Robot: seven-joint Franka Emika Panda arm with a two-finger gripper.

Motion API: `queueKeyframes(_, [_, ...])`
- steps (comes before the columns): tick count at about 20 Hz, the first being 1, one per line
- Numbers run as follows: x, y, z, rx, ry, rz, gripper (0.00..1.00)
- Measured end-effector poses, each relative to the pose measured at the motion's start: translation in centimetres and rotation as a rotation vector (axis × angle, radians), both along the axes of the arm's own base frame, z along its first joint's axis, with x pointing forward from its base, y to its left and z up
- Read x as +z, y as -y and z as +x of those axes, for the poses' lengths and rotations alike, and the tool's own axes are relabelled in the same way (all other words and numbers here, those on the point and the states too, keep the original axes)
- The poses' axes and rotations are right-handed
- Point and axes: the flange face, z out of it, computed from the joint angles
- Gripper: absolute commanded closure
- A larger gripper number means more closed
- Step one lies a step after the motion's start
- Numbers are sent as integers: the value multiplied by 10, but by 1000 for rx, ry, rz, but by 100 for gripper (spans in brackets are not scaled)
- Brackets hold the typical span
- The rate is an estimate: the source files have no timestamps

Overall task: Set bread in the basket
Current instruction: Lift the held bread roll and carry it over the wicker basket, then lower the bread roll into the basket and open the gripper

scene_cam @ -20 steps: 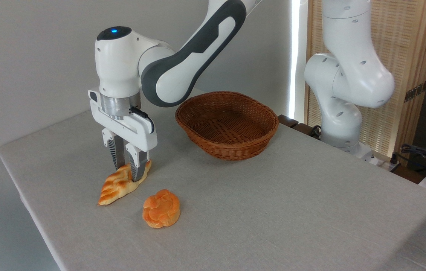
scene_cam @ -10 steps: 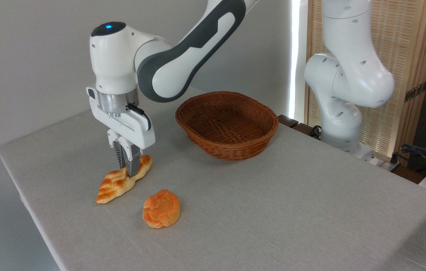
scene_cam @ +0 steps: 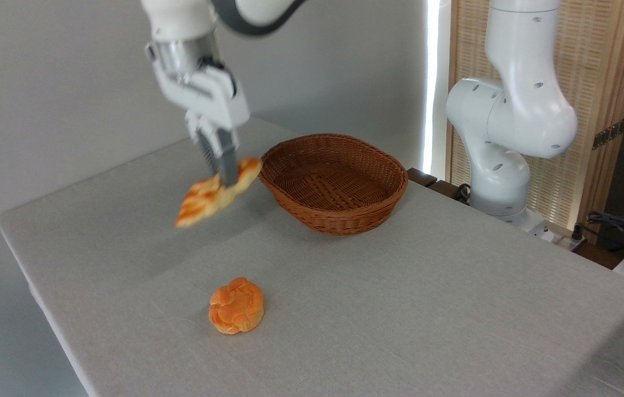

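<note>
The claw [scene_cam: 222, 175] is clenched on the braided loaf [scene_cam: 217, 192] and holds it in the air, tilted, just beside the left rim of the wicker basket [scene_cam: 334, 212]. The loaf is gripped nearer one end, so I think it is better to carry it slowly over the middle of the basket, go low, and only then let go, or the long free end may catch the rim. The tabletop [scene_cam: 400, 309] has a grey cloth, with a round orange bun [scene_cam: 236, 305] lying apart. Behind are a plain wall and a wooden slatted screen [scene_cam: 593, 82].
</note>
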Motion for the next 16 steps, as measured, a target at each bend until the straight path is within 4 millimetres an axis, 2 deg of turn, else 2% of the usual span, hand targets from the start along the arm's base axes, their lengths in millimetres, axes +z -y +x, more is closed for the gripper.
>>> queueKeyframes(2, [26, 3, -37, -64, -21, 10, 95])
queueKeyframes(3, [35, 2, -56, -93, -27, 17, 91])
queueKeyframes(5, [42, 1, -89, -133, -38, 33, 89])
queueKeyframes(7, [34, 12, -120, -186, -61, 51, 89])
queueKeyframes(9, [11, 35, -149, -258, -103, 86, 88])
queueKeyframes(11, [-15, 54, -169, -312, -145, 127, 84])
queueKeyframes(12, [-24, 58, -175, -325, -160, 140, 70])
queueKeyframes(14, [-36, 68, -185, -345, -188, 139, 32])
queueKeyframes(15, [-40, 75, -190, -357, -197, 137, 19])
queueKeyframes(16, [-44, 81, -195, -371, -203, 141, 12])
